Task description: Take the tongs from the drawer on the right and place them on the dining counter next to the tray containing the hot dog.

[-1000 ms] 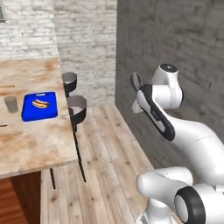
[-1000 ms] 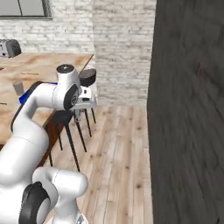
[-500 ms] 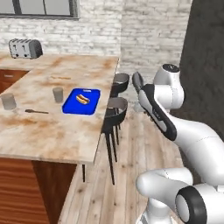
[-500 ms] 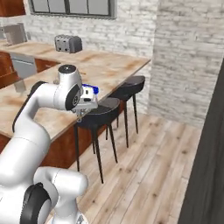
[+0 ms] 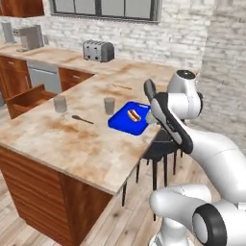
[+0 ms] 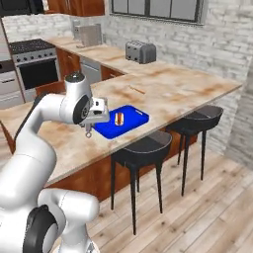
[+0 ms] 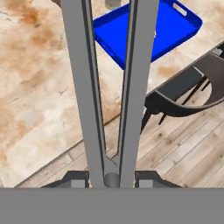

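The tool (image 7: 112, 177) is clamped on the tongs (image 7: 107, 87), 2 long flat grey metal arms that meet at a rounded hinge between the dark fingertips (image 7: 75, 178) and spread slightly toward their far ends. In the hand view the tongs run up across the worktop (image 7: 39, 87), a beige stone slab with rust-orange marbling and a straight front edge, and their far ends overlap the bright blue tray (image 7: 175, 26), a shallow rectangle with rounded corners and a handle slot at one end. In the right base view the tool (image 6: 89, 132) hangs above the front edge of the worktop (image 6: 173, 89), just beside the near corner of the tray (image 6: 133, 116), and the tongs cannot be made out there. The hot dog (image 6: 118, 118), a small tan bun with a red sausage, lies in the tray. 2 black round-seated stools (image 6: 143, 146) on thin legs stand under the edge, over a pale plank floor (image 6: 207, 207). In the left base view 2 grey cups (image 5: 109, 105), a thin dark-handled spoon (image 5: 82, 119) and a silver toaster (image 5: 98, 50) sit on the stone, and a reddish-brown wooden drawer (image 5: 26, 98) stands pulled out at the far left.
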Controlling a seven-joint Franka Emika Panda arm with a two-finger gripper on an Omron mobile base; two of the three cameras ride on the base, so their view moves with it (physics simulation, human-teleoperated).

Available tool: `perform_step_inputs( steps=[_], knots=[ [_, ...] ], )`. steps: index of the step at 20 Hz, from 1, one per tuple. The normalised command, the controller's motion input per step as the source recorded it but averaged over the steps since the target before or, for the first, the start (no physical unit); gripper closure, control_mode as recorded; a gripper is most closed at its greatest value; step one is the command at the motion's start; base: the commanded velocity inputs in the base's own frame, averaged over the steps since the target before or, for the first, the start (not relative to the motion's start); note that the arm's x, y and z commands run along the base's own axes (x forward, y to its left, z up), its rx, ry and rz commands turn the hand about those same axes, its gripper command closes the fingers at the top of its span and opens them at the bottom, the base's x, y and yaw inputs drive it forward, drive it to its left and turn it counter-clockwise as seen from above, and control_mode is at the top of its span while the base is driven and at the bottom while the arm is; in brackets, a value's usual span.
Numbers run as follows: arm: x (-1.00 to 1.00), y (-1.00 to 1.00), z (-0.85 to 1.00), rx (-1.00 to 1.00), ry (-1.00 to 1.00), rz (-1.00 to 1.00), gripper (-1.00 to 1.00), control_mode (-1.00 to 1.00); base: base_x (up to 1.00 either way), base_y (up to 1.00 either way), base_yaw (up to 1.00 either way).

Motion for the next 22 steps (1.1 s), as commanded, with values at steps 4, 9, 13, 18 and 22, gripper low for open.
perform_step_inputs(
  steps=[4, 9, 13, 18, 22],
  knots=[
    [0.0, 0.0, 0.0, 0.0, 0.0, 0.0, 1.0, 1.0, 0.08, -0.62, 0.52],
    [0.0, 0.0, 0.0, 0.0, 0.0, 0.0, 1.0, 1.0, 0.0, -0.66, 0.48],
    [0.0, 0.0, 0.0, 0.0, 0.0, 0.0, 1.0, 1.0, 0.0, -0.69, 0.49],
    [0.0, 0.0, 0.0, 0.0, 0.0, 0.0, 1.0, 1.0, 0.04, -0.69, 0.43],
    [0.0, 0.0, 0.0, 0.0, 0.0, 0.0, 1.0, 1.0, 0.01, -0.79, 0.32]
  ],
)
